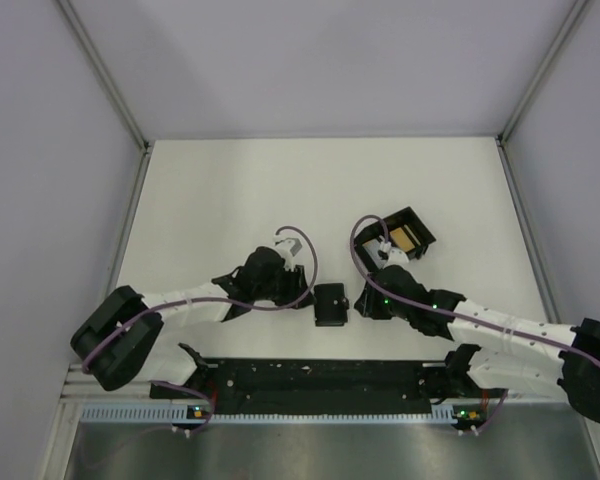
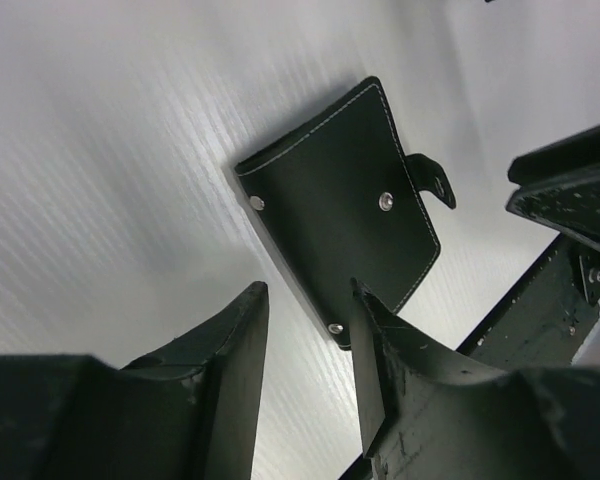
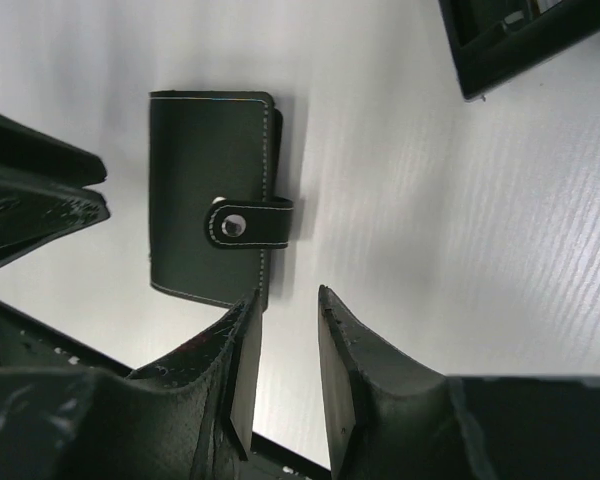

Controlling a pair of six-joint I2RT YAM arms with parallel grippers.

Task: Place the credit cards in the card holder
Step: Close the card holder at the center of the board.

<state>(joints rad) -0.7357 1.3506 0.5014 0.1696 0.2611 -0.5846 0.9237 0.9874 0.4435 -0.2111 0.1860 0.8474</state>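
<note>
The card holder point(image 1: 331, 303) is a small flat black case with white stitching, lying on the white table between my two grippers. In the right wrist view the card holder point(image 3: 210, 205) has its strap unsnapped. In the left wrist view the card holder point(image 2: 340, 220) shows its studded side. My left gripper point(image 1: 302, 291) point(image 2: 310, 300) is open just left of it, with a corner of the card holder showing between its fingers. My right gripper point(image 1: 366, 300) point(image 3: 288, 300) is open just right of it and holds nothing. No credit cards show plainly.
An open black box point(image 1: 403, 238) with a gold patch inside stands behind the right gripper; its corner shows at the right wrist view's top right as the black box point(image 3: 520, 35). A black rail point(image 1: 310, 375) runs along the near edge between the arm bases.
</note>
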